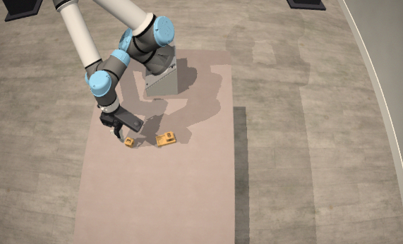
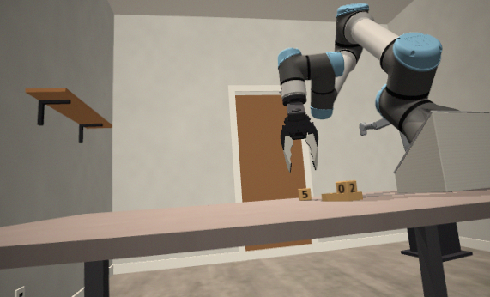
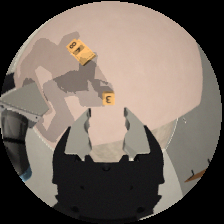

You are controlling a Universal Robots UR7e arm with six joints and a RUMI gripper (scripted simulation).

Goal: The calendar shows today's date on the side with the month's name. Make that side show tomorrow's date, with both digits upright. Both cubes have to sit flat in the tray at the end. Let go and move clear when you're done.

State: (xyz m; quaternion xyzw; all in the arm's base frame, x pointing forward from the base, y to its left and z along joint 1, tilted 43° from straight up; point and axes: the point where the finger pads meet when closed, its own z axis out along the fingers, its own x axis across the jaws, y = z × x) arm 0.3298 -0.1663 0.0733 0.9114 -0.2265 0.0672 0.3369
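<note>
One orange cube (image 1: 129, 142) (image 2: 305, 194) (image 3: 108, 98) sits loose on the table beside the tray, with a 3 on top and a 5 on a side facing the exterior camera. The other cube (image 1: 169, 136) (image 2: 346, 187) (image 3: 73, 45) sits at one end of the orange tray (image 1: 160, 142) (image 2: 333, 197) (image 3: 88, 58), with an 8 on top and 0 and 2 on two neighbouring sides. The tray's other end holds no cube. The month's name cannot be read. My gripper (image 2: 302, 170) (image 3: 107, 108) is partly open and empty, above the loose cube.
The pale pink table (image 1: 154, 197) (image 2: 161, 223) carries the tray and the robot's grey base (image 1: 162, 86) (image 2: 462, 150), which stands behind the tray in the top view. A wooden wall shelf (image 2: 69, 103) is far off to the left in the exterior view.
</note>
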